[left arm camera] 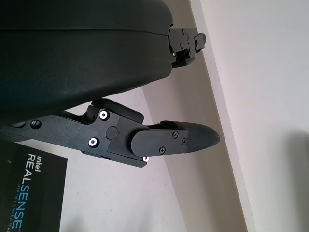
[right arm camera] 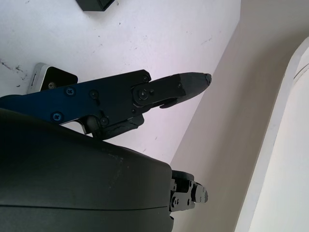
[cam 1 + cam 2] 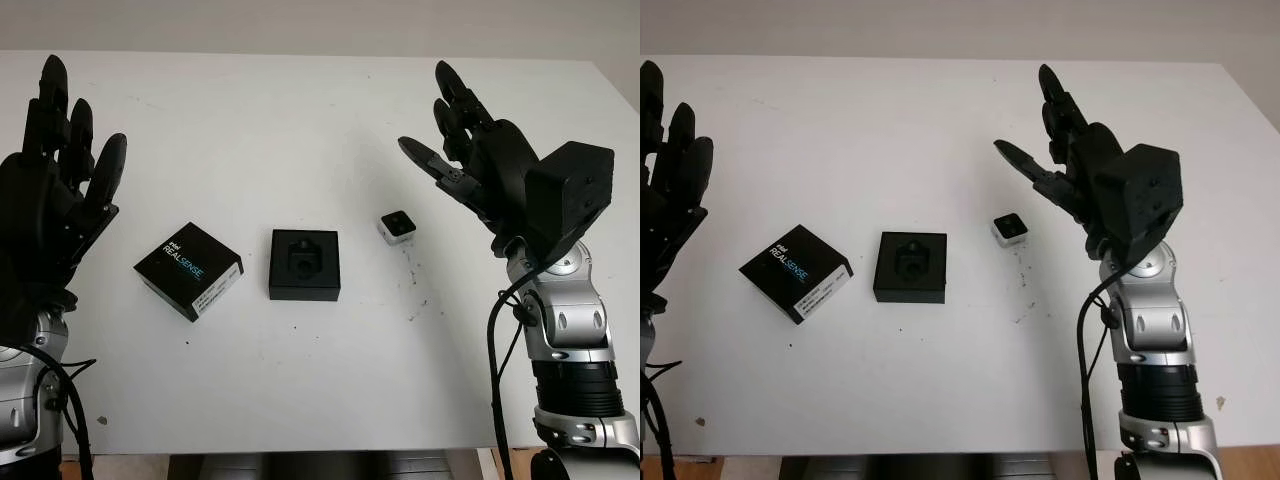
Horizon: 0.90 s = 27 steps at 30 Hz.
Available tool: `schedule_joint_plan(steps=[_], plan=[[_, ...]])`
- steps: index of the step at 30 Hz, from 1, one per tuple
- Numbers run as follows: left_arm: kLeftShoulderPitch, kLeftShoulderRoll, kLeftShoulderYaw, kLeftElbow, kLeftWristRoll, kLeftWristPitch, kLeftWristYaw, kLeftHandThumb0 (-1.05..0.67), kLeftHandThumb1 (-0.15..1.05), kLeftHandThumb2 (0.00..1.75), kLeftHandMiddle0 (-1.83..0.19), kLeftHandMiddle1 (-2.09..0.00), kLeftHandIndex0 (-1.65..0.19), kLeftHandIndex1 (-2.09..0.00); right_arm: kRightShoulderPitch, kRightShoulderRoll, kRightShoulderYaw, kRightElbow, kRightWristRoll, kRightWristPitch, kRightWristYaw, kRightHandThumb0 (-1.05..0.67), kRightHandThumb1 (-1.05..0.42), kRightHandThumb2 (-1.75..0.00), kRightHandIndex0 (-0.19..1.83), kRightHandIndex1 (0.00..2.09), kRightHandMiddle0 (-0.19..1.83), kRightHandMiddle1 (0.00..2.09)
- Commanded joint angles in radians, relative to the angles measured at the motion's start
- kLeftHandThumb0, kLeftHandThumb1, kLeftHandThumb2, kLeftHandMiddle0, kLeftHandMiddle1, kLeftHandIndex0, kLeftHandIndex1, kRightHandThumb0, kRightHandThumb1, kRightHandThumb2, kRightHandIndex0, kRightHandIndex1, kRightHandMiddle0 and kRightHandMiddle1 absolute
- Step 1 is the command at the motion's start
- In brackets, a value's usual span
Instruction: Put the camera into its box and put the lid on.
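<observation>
A small silver-and-black camera point(image 3: 397, 226) lies on the white table, right of centre. Left of it sits the open black box point(image 3: 304, 264) with a moulded recess. Further left lies the black lid point(image 3: 188, 269), printed REALSENSE. My right hand point(image 3: 462, 150) is raised above the table, to the right of the camera and a little beyond it, open and holding nothing. My left hand point(image 3: 55, 165) is raised at the left edge, left of the lid, open too. In the right wrist view the camera point(image 2: 50, 77) peeks out behind a finger point(image 2: 159, 92). The left wrist view catches the lid point(image 1: 29, 193).
The white table point(image 3: 300, 130) extends far behind the objects, with its back edge near a pale wall. A few dark specks mark the surface near the camera. The table's front edge runs low across the head views.
</observation>
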Motion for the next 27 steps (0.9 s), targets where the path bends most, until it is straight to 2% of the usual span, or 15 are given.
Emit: schedule_joint_plan(steps=[1, 6, 11, 16, 19, 21, 27], plan=[[0.0, 0.005, 0.0, 0.0, 0.005, -0.016, -0.006, -0.59, 1.05, 0.42, 0.1, -0.05, 0.14, -0.04, -0.024, -0.001, 0.001, 0.004, 0.002, -0.014, 0.004, -0.6, -1.05, -0.14, -0.09, 0.01, -0.08, 0.02], [-0.024, 0.001, -0.014, 0.012, 0.004, -0.006, -0.01, -0.58, 1.05, 0.4, 0.11, -0.05, 0.13, -0.04, -0.035, -0.006, 0.0, 0.036, 0.018, -0.03, 0.033, -0.62, -1.05, -0.12, -0.09, 0.02, -0.08, 0.03], [-0.006, -0.002, -0.015, 0.007, 0.002, -0.023, -0.017, -0.57, 1.05, 0.4, 0.12, -0.05, 0.13, -0.04, -0.031, -0.032, -0.007, 0.034, 0.03, -0.043, 0.078, -0.55, -1.02, -0.07, -0.07, 0.04, -0.06, 0.04], [0.01, 0.009, -0.003, 0.001, 0.002, -0.031, -0.033, -0.55, 1.05, 0.43, 0.12, -0.05, 0.15, -0.03, -0.092, -0.157, 0.019, 0.073, -0.028, -0.091, 0.183, -0.53, -0.93, -0.04, 0.11, 0.13, 0.08, 0.13], [0.005, 0.001, -0.009, 0.0, 0.001, -0.011, -0.028, -0.54, 1.05, 0.43, 0.13, -0.05, 0.14, -0.04, -0.184, -0.241, 0.048, 0.179, -0.065, -0.175, 0.284, -0.49, -0.89, -0.03, 0.25, 0.21, 0.18, 0.2], [0.003, -0.002, -0.014, 0.008, 0.004, -0.013, -0.028, -0.55, 1.05, 0.42, 0.13, -0.05, 0.13, -0.05, -0.246, -0.282, 0.073, 0.248, -0.09, -0.2, 0.34, -0.44, -0.85, -0.03, 0.27, 0.21, 0.21, 0.25], [0.007, -0.003, -0.01, 0.005, 0.004, -0.014, -0.023, -0.55, 1.05, 0.42, 0.12, -0.05, 0.13, -0.05, -0.343, -0.371, 0.166, 0.373, -0.258, -0.367, 0.362, -0.5, -0.79, -0.04, 0.37, 0.24, 0.31, 0.3]])
